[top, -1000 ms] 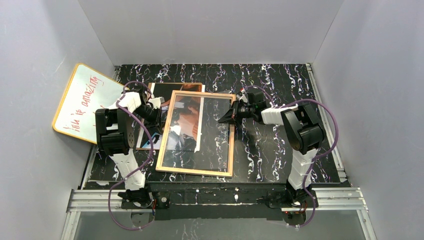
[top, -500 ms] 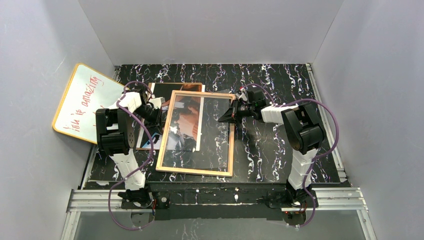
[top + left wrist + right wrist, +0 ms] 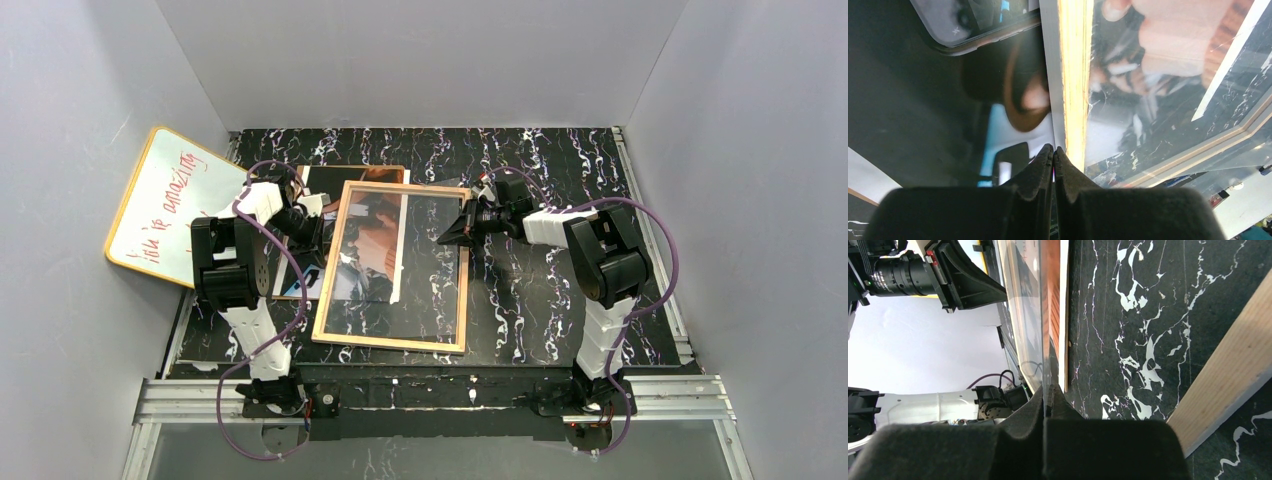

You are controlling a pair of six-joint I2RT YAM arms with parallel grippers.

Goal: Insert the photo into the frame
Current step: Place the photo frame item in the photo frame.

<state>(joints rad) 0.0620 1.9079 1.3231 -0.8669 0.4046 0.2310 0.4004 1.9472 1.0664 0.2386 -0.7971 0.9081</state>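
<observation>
Handwriting in red crossed the orange-rimmed white board point(image 3: 165, 205) propped against the left wall. Just right of it, the left hand point(image 3: 318, 228) sat at the left rail of the thin rectangular frame point(image 3: 390, 343). The frame lay flat with its tan wood side up on the black, white-veined marble tabletop point(image 3: 560, 170). The left hand's fingers were pressed tight together, and whether anything thin was nipped between them could not be told. The dark paper photo point(image 3: 365, 250), reddish and grey-blue, lay under the frame's left half and showed through the opening. A strip of it stuck out past the left rail beneath that hand. Farther right, the right hand point(image 3: 443, 238) was clenched on the edge of a clear transparent sheet point(image 3: 1023, 305), over the frame's right part near its upper corner.
</observation>
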